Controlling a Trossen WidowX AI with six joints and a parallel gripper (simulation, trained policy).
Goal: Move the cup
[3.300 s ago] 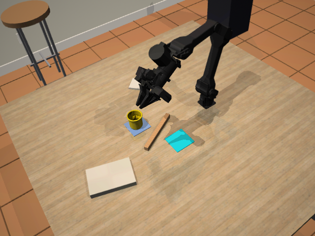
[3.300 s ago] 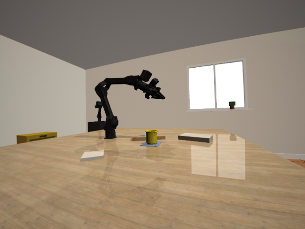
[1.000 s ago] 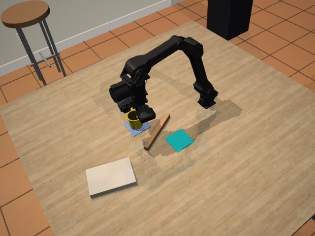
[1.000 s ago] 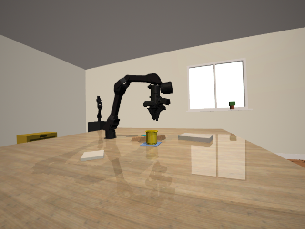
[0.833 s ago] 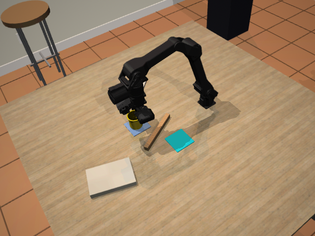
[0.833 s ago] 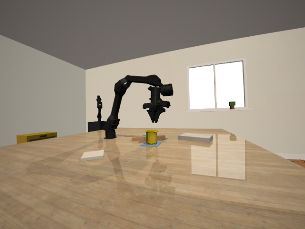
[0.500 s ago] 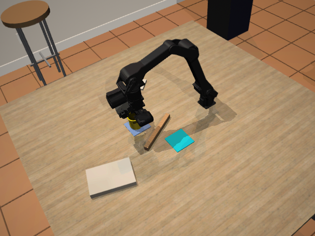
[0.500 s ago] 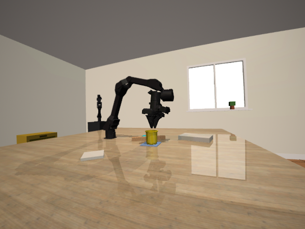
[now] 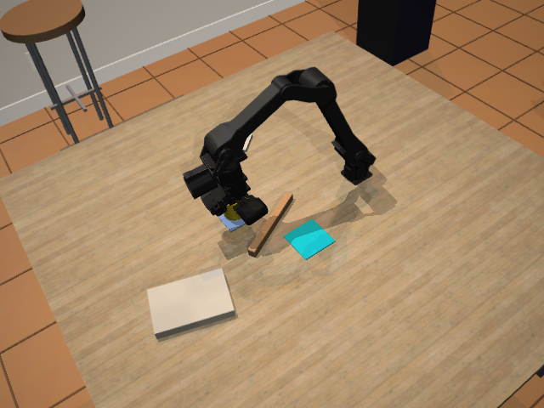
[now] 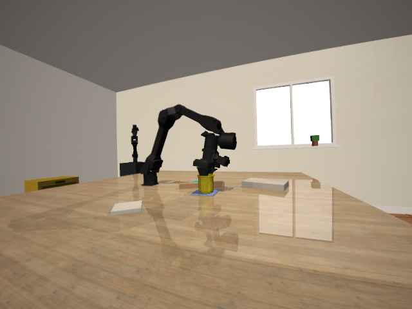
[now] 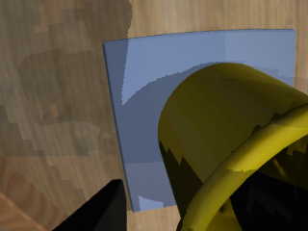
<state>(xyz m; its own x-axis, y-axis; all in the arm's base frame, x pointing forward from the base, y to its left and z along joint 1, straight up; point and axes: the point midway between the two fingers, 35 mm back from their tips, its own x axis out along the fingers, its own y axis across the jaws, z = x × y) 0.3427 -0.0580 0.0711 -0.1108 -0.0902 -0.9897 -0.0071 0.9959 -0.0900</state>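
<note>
Top view: my end effector (image 9: 235, 205) (image 10: 205, 173) (image 11: 175, 183) is down at the yellow cup (image 9: 232, 212) (image 10: 206, 184) (image 11: 217, 120) on the blue pad (image 9: 232, 224) (image 10: 194, 193) (image 11: 140, 125). Cyan square pad (image 9: 309, 239) (image 10: 195, 181), likely the target, lies past the wood-grained bar (image 9: 270, 223) (image 10: 186, 185) (image 11: 19, 197).

Exterior: cup upright, cylindrical, rim flared; my fingers reach its mouth. Grasping step, I judge.

Wrist: fingers part-open, no grip yet; smooth rounded lip, marbles not discernible. Next: close on wall, lift level.

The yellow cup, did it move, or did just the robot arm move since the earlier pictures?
Just the arm. Its gripper swung over and came down to the top of the yellow cup. The cup stayed on the blue pad. I can't tell if it's gripped.
</note>
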